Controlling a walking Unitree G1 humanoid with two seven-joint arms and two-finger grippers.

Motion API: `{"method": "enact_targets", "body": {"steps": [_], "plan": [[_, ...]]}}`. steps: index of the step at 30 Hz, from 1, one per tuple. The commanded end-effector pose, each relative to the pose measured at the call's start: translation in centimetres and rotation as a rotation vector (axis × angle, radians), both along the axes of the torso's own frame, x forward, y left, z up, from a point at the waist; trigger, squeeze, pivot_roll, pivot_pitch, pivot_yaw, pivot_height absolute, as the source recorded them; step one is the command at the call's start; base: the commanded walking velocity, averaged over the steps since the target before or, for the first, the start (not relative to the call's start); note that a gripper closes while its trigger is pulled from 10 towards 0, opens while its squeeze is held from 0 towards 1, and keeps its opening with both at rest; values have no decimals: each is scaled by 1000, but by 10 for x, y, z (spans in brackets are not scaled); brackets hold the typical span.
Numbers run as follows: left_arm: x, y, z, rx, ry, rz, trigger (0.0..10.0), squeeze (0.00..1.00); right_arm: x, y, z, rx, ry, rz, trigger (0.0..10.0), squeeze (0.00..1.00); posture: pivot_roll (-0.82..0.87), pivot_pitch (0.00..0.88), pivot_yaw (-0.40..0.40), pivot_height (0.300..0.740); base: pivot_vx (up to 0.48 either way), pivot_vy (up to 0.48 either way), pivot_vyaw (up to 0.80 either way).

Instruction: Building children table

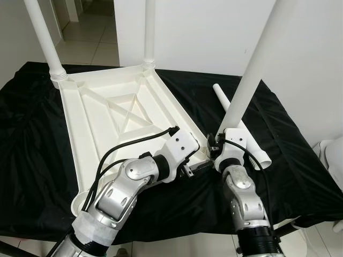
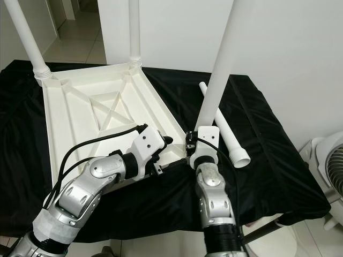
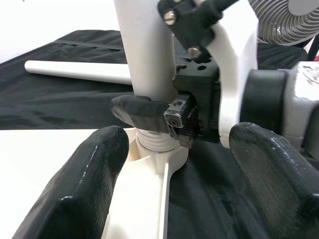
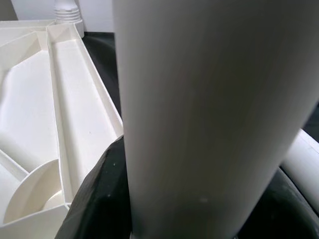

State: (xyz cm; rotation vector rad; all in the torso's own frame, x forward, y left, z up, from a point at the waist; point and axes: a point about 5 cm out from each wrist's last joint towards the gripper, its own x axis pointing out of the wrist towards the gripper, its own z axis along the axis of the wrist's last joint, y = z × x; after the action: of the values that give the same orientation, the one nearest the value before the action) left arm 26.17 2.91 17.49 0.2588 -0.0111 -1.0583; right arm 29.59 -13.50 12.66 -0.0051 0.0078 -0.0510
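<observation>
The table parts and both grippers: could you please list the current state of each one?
Tabletop: upside down on the black cloth.
Two far legs: upright in their corner sockets.
Third leg: upright at the near corner.
Fourth leg: loose, lying on the cloth.
Right gripper: shut on the third leg.
Left gripper: open, beside that corner.

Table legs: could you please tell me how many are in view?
4: two upright at the tabletop's far corners, one gripped by the right gripper at the near corner, one loose on the cloth.
</observation>
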Motion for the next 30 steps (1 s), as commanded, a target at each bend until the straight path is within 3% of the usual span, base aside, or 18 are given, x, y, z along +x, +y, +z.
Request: {"method": "enact_targets", "body": {"steps": [1, 2, 3, 7, 12, 13, 14, 15, 19, 21, 25, 26, 30], "plan": [[-3, -2, 0, 0, 8, -18, 10000, 0, -5, -9, -16, -33, 83, -55, 10000, 0, 80, 0, -63, 740, 0, 0, 0], [-3, -2, 0, 0, 8, -18, 10000, 0, -5, -9, -16, -33, 83, -55, 10000, 0, 80, 0, -63, 740, 0, 0, 0], [-3, -2, 0, 0, 8, -19, 10000, 0, -5, -11, -15, -26, 83, -61, 10000, 1000, 76, 0, -63, 740, 0, 0, 0], [-3, -3, 0, 1, 8, -21, 10000, 0, -4, -13, -12, -16, 70, -49, 10000, 1000, 73, 0, -63, 740, 0, 0, 0], [-2, -4, 1, -1, 4, -24, 10000, 0, -2, -3, 1, 56, 2, 170, 10000, 1000, 71, 0, -62, 740, 0, 0, 0], [-2, -4, 1, 0, 4, -25, 10000, 0, -3, -4, 5, 51, -18, 233, 10000, 239, 73, 0, -62, 740, 0, 0, 0], [-2, -4, 1, 0, 4, -25, 10000, 0, -3, -4, 5, 51, -18, 233, 10000, 239, 73, 0, -62, 740, 0, 0, 0], [-2, -3, 2, 0, 3, -26, 10000, 0, -3, -9, 8, 42, -28, 286, 10000, 0, 76, 0, -62, 740, 0, 0, 0], [-2, -3, 2, 1, 2, -24, 10000, 0, -2, -14, 10, 19, -33, 298, 10000, 0, 76, 0, -63, 740, 0, 0, 0], [-1, -2, 2, 2, 2, -21, 10000, 0, 3, -25, 13, -30, -49, 345, 10000, 0, 76, 0, -60, 740, 0, 0, 0], [-1, -2, 2, 2, 2, -21, 10000, 0, 3, -25, 13, -30, -49, 345, 10000, 0, 76, 0, -60, 740, 0, 0, 0], [-2, -2, 2, 1, 3, -22, 10000, 0, 8, -35, 15, -77, -57, 454, 10000, 0, 73, 0, -54, 740, 0, 0, 0], [-2, -2, 2, 0, 5, -24, 10000, 0, 10, -40, 15, -94, -58, 499, 10000, 0, 72, 0, -53, 740, 0, 0, 0]]}}
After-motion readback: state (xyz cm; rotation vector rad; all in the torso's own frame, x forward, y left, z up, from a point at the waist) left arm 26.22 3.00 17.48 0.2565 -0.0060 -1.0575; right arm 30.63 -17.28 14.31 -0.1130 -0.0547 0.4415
